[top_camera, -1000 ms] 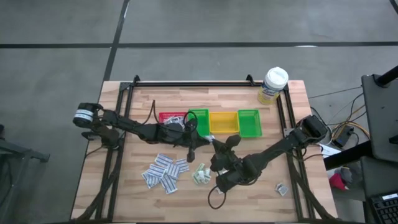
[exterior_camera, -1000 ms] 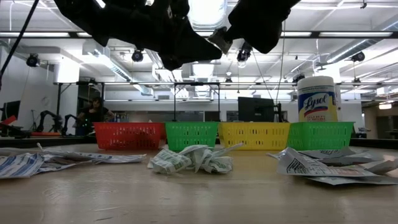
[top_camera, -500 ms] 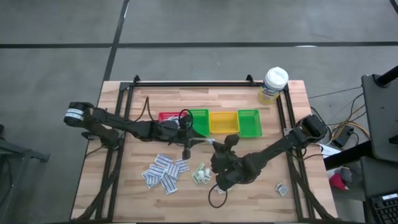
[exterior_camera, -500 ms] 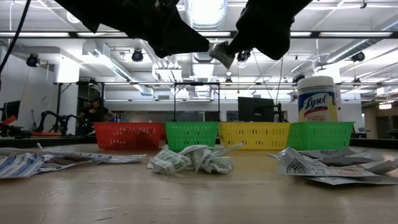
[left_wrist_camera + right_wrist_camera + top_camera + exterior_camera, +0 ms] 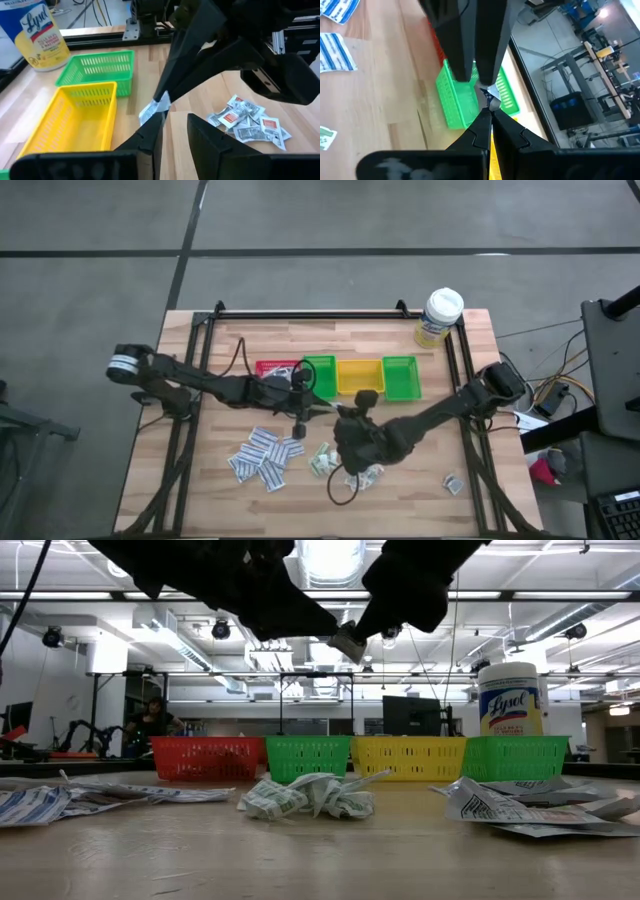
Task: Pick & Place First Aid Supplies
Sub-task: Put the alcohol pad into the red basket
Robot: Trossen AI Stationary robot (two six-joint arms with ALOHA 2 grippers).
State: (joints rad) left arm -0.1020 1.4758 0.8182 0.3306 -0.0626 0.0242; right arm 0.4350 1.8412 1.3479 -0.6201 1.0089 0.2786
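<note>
The left hand has just opened, with the packet gripped by the closed right hand alone: handover not yet done.

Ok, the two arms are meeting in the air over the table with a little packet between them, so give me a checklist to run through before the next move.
1. Right gripper shut on the packet: ok.
2. Left gripper open, fingers apart: ok.
3. Left fingers clear of the packet: cannot tell; it hangs right beside one fingertip.
4. Yellow bin and the green bin next to it free of clutter: ok, both look empty.
5. Bottle out of the way: ok, upright at the table's far corner.
</note>
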